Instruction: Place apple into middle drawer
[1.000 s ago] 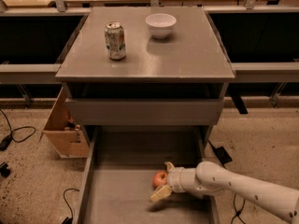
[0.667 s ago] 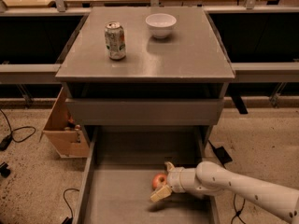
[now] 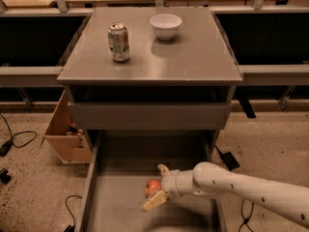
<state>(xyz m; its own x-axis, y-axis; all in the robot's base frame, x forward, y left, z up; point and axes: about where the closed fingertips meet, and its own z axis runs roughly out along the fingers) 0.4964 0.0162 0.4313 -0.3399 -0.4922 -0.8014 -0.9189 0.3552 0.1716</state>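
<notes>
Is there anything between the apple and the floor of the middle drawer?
Nothing visible. The apple is already inside the open middle drawer, at the gripper, and the drawer floor around it is bare.

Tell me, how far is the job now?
Done: the drawer is open and the apple is inside it. In hand: the gripper is at the apple, in the drawer. Left: release, if not yet done, and withdraw the arm.

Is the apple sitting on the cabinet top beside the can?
No, the apple lies in the open middle drawer, at the gripper there.
</notes>
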